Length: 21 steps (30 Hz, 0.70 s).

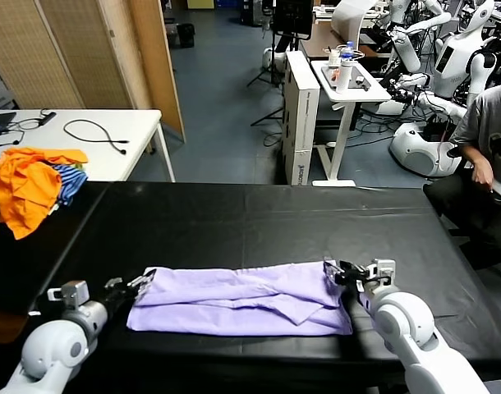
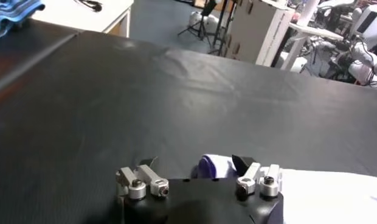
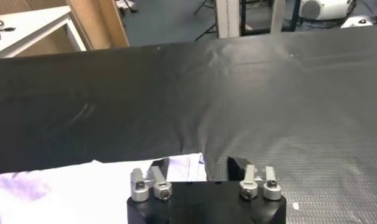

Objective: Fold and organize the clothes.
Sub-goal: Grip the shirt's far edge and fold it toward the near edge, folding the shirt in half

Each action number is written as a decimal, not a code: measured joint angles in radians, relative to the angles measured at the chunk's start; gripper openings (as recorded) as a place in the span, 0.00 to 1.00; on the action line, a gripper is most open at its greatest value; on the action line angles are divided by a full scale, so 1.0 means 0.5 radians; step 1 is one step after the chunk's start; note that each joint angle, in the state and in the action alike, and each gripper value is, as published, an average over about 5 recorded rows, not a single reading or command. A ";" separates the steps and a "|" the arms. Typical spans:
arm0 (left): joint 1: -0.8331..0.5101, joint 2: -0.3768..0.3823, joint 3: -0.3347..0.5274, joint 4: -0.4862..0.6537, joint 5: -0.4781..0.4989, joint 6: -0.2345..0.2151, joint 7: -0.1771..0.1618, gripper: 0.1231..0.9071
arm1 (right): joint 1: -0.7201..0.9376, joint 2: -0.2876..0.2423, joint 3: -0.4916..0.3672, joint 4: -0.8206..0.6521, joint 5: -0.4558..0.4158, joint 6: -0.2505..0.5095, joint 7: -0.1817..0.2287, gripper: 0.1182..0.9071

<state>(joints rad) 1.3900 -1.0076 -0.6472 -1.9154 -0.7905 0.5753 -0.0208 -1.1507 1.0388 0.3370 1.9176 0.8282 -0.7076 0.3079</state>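
Surface (image 1: pixel 250 222): black, covered with a dark sheet, carrying the work along its near edge.

T-shirt (image 1: pixel 242 300): pale lavender, lying flat near the front edge of the surface as a long horizontal band stretching between the two hands. The sleeves and sides appear already folded inward, leaving overlapping layers and creases across the middle. Judgement: the first lengthwise fold looks done; the cross folds that would shorten the band into a compact stack, and any final placement, remain outstanding.

Orange garments (image 1: pixel 25 185): heaped at the far left end, with a striped cloth (image 1: pixel 68 180) tucked against them, well apart from the T-shirt.

Left hand (image 1: pixel 135 285): low at the left end of the T-shirt. In the left wrist view a small fold of fabric sits between its fingers, which stand wide apart around it; they are not yet pinching it.

Right hand (image 1: pixel 342 273): low at the upper right corner of the T-shirt. In the right wrist view the cloth edge reaches in between its fingers; a firm grip cannot be confirmed.
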 joint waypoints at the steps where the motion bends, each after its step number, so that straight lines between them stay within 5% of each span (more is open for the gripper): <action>1: 0.000 -0.001 0.002 -0.006 0.008 0.001 0.003 0.42 | -0.003 0.005 -0.002 0.000 -0.010 0.009 -0.001 0.12; 7: -0.002 -0.014 0.024 0.001 0.174 -0.048 0.041 0.04 | -0.031 0.044 -0.013 -0.011 -0.119 0.137 0.019 0.03; 12: -0.028 -0.031 0.026 0.032 0.269 -0.080 0.040 0.03 | -0.045 0.101 -0.022 -0.030 -0.182 0.239 0.064 0.03; 17: -0.031 -0.041 0.027 0.024 0.271 -0.084 0.046 0.03 | -0.052 0.106 -0.005 -0.003 -0.119 0.169 -0.013 0.04; 21: -0.018 -0.046 0.016 -0.012 0.255 -0.091 0.056 0.07 | -0.068 0.072 0.034 0.050 -0.084 0.103 -0.110 0.24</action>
<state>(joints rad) 1.3807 -1.0307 -0.6393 -1.9214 -0.6628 0.5297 0.0069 -1.1847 1.0748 0.3541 1.9424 0.7864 -0.6562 0.2531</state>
